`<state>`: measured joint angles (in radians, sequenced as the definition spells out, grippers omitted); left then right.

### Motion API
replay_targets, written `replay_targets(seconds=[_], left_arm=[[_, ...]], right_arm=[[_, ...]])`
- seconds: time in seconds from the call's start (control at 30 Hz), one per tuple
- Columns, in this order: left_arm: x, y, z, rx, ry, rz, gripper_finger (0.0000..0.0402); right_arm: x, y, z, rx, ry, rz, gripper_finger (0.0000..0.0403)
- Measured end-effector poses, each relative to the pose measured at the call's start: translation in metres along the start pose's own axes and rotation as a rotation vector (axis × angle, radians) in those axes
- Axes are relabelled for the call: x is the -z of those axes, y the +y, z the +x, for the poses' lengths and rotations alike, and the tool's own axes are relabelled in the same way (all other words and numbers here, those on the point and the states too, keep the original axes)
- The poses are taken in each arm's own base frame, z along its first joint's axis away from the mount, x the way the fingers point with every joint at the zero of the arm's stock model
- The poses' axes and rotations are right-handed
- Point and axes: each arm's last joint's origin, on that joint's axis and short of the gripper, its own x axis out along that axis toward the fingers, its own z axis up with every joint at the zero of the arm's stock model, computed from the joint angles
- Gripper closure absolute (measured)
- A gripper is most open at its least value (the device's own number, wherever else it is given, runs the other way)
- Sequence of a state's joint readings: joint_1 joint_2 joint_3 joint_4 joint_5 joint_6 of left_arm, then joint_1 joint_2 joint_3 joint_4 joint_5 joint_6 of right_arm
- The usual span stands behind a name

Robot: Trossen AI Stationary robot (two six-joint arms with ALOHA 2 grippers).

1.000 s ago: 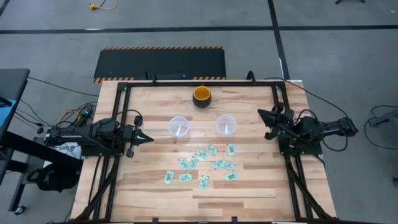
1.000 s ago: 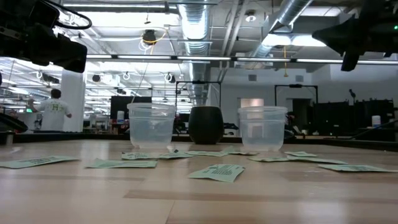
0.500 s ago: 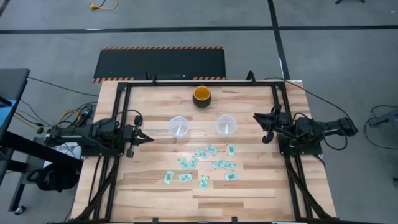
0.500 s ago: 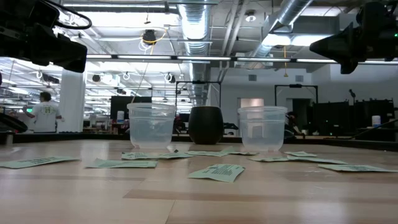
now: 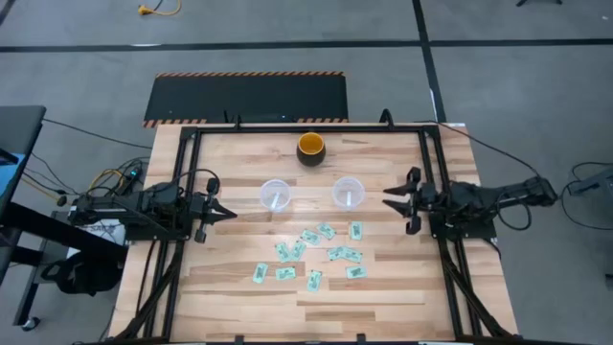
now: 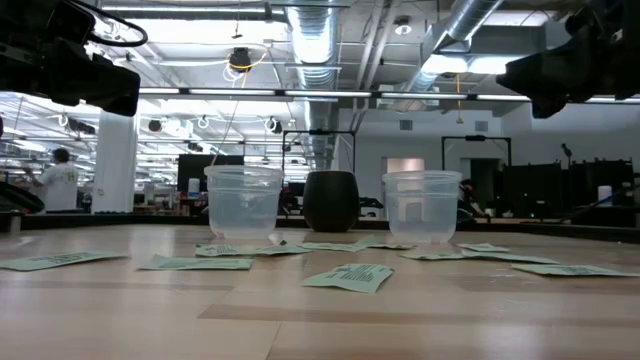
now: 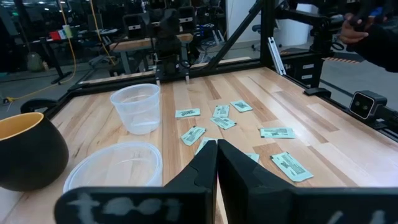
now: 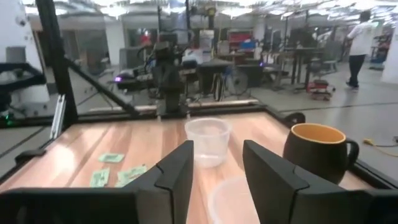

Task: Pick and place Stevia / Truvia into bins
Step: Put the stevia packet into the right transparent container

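Several light green and white Stevia sachets (image 5: 316, 251) lie flat and scattered on the wooden table, on the near side of two clear cups, the bins (image 5: 276, 195) (image 5: 348, 192). The wrist views show the sachets too (image 7: 236, 124) (image 8: 118, 174). My right gripper (image 5: 391, 199) hovers open just right of the right cup, level and pointing at it (image 8: 208, 142), with nothing between its fingers. My left gripper (image 5: 225, 213) waits shut at the table's left, left of the left cup (image 7: 115, 165).
A dark mug with an orange inside (image 5: 310, 147) stands behind the cups toward the far edge. A black frame (image 5: 287, 126) runs around the table. There is bare wood in front of the sachets. A person walks in the room beyond (image 8: 360, 37).
My right gripper has moved toward the table's left, closer to the right cup, has levelled out and has opened. The left arm, the cups and the sachets have stayed where they were.
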<state>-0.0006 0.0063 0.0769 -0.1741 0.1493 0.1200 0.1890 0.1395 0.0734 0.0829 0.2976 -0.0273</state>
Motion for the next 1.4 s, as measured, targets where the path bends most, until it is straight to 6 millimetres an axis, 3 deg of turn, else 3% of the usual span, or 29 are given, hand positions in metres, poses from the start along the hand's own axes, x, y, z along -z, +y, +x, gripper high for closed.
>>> replay_targets(seconds=[0.3,1.0,1.4], left_arm=[[0.0,0.0,0.0,0.0,0.0,0.0,0.0401],[0.0,0.0,0.0,-0.001,-0.004,0.001,0.0401],[-0.001,0.0,0.0,-0.001,-0.006,0.001,0.0401]], right_arm=[[-0.009,0.006,0.019,-0.016,0.186,-0.056,0.0282],[0.03,0.02,0.042,-0.079,0.544,0.035,0.028],[0.041,0.026,0.053,-0.069,0.583,0.051,0.028]])
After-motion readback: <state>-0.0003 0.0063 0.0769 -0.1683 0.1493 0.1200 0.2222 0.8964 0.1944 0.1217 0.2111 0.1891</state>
